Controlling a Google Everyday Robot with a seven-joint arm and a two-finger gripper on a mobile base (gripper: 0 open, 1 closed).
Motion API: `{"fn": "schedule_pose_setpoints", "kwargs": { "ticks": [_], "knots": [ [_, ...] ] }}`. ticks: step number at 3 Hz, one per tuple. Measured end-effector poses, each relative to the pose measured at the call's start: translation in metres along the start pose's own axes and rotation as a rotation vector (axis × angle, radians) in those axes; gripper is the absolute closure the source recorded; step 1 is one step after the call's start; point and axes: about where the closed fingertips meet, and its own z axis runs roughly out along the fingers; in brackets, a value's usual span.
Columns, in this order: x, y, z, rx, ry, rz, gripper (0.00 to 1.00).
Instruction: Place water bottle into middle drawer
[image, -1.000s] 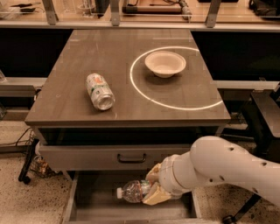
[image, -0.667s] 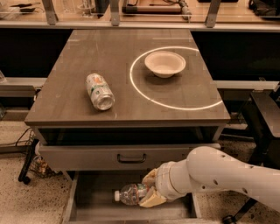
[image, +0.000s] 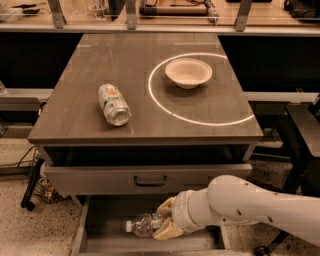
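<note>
The water bottle (image: 142, 224), clear and crinkled with a white cap pointing left, is held on its side inside the open middle drawer (image: 105, 222). My gripper (image: 162, 221) is inside the drawer at the bottle's right end, its tan fingers (image: 168, 231) closed around the bottle's body. The white arm (image: 250, 210) reaches in from the lower right and hides the drawer's right part.
A white-and-green drink can (image: 113, 104) lies on its side on the cabinet top (image: 75, 100). A pale bowl (image: 188, 72) sits inside a bright ring at the back right. The closed drawer front with a dark handle (image: 150, 181) is above the open drawer.
The arm and gripper have moved left and lower into the drawer with the bottle, which is now held further left, above the drawer floor.
</note>
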Motion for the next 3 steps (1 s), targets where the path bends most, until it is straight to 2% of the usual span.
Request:
{"fn": "schedule_pose_setpoints", "kwargs": {
  "ticks": [2,3],
  "knots": [
    [0.027,0.0,0.079,-0.009,-0.052,0.065,1.0],
    [0.037,-0.003,0.097,-0.003,-0.06,0.082,1.0]
  ]
}}
